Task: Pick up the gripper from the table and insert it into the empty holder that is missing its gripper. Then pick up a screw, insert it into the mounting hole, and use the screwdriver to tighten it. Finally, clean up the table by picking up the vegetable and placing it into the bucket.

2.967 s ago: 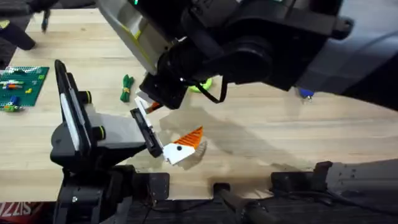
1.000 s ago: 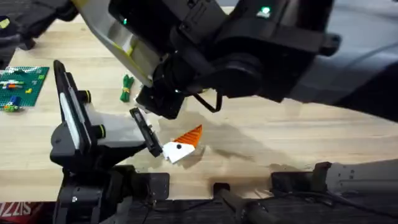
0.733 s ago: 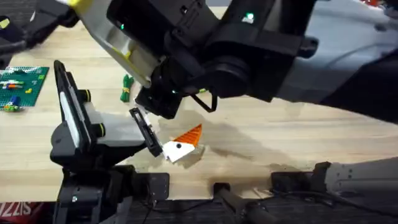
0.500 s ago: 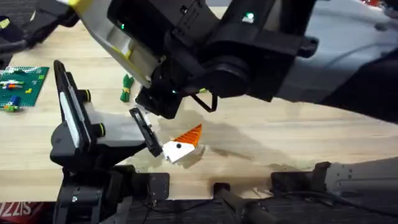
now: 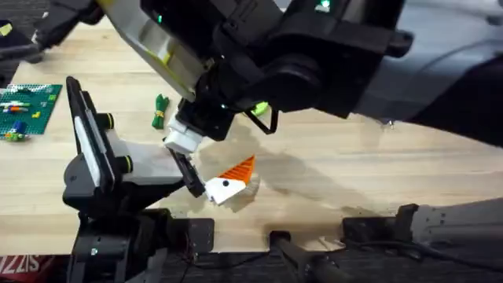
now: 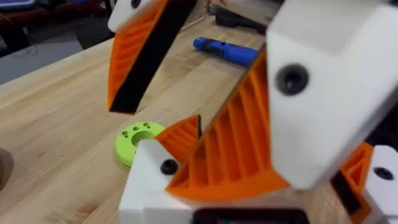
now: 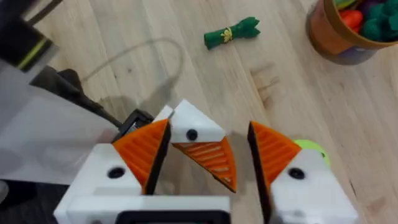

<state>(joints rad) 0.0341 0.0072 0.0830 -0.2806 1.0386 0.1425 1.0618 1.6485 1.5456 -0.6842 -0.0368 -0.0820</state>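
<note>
Right gripper (image 7: 209, 127) is spread open, nothing clamped, hanging straight over a white finger of the left gripper with an orange wedge (image 7: 211, 163) on it. One right finger sits on each side of the left finger, apart from it.

In the overhead view the left finger's long axis runs from the left arm's black tip, which it is part of, out toward the green disc (image 6: 138, 138), wedge end leading. The open fingers straddle across that axis, so my read is that the next move is a plain drop and close, or a lift away. Right arm is nearer from above; left arm is at the left finger's back end.

Left gripper (image 6: 267, 180): open. The white piece with the orange wedge is one of its fingers, not something it carries.

Relative to the left finger:
- vegetable (image 7: 231, 32) lies well apart on the surface (image 5: 338, 173), loose
- bucket (image 7: 336, 34) is farther off, cut by the frame edge
- screwdriver (image 6: 227, 51) lies flat beyond the disc

Unclear:
- the dark spot on the left finger could be an empty hole or a screw head
- the right arm blocks much of the surface in the overhead view
</note>
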